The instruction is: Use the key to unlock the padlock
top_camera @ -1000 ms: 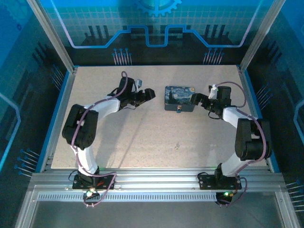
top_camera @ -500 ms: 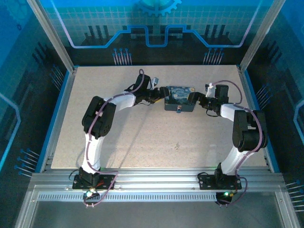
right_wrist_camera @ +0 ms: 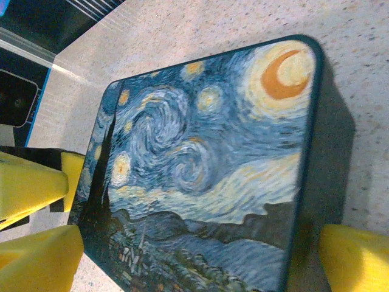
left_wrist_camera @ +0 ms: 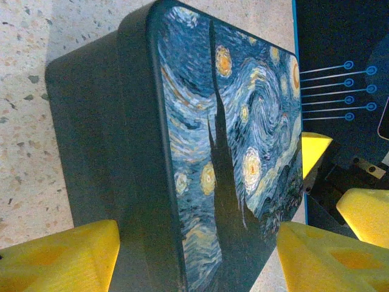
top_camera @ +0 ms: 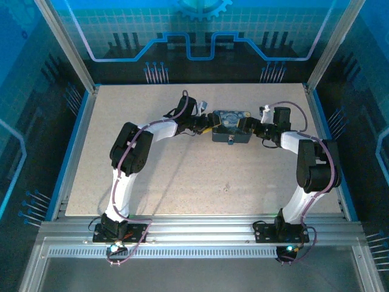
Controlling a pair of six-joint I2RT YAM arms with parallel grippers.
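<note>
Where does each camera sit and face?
Top external: above, behind the arm bases, looking down at the table; left gripper and right gripper flank the tin box.
Left wrist: on that wrist, facing the box; own fingers below.
Right wrist: likewise from the opposite end; own fingers below.
Shared: both wrist views show the painted lid and the other gripper's fingers beyond.

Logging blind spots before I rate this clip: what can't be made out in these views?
padlock: top view, a tiny glint at the tin box's near wall; too small to tell locked from unlocked.
key: top view, a speck on the table; shape unreadable.
left gripper: left wrist view, fingers cut off by the bottom edge; contact with the tin box unclear.
right gripper: right wrist view, likewise.
</note>
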